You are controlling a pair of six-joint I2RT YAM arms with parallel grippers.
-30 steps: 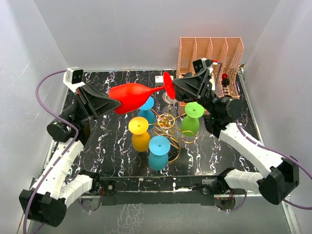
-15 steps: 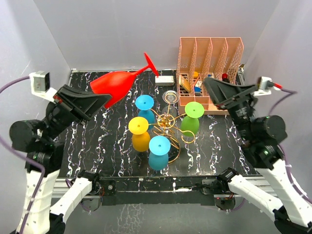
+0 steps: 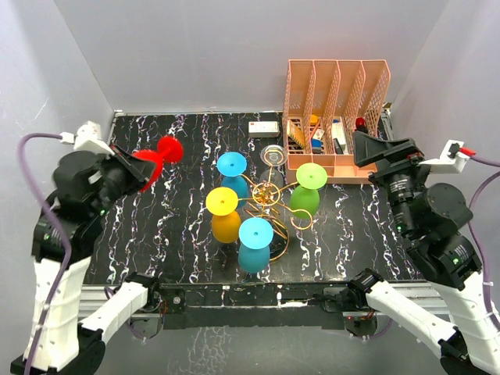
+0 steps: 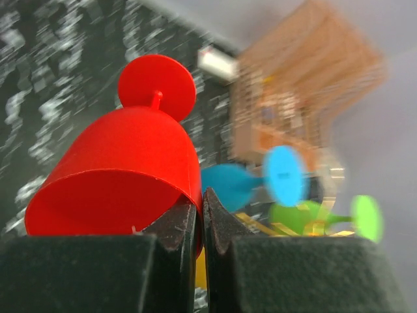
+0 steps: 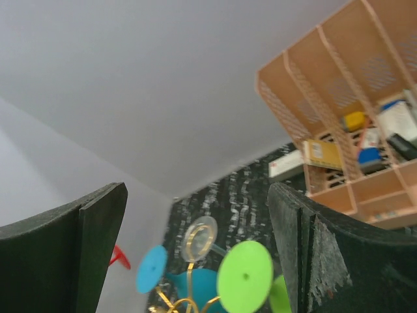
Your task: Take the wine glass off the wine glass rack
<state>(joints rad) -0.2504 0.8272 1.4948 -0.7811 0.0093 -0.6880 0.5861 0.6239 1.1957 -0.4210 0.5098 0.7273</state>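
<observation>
We take the wine glass rack (image 3: 267, 194), the gold wire stand in the middle of the black marbled table (image 3: 172, 234), as our landmark. Well to the left of the rack and clear of it, the left claw (image 4: 201, 208) holds the red wine glass (image 3: 160, 152). Its two fingers are pinched nearly together on the rim of the bowl, and the round foot points away from the wrist.

Four colored glasses hang on the rack with their feet uppermost:
- a blue glass (image 3: 232, 166) at its back left
- a yellow glass (image 3: 223, 205) on its left
- a light blue glass (image 3: 255, 237) at its front
- a green glass (image 3: 310, 180) on its right

A fifth, clear glass hangs just behind the rack's post.

To the right of the rack the right claw (image 3: 363, 147) hangs above the table, spread wide and holding nothing.

Behind and to the right of the rack stands the orange file organizer (image 3: 336, 78). Its slots hold small items: a yellow box (image 5: 322, 153), and blue, white and black pieces that we cannot identify. A white box (image 3: 264, 127) lies on the table behind the rack.
</observation>
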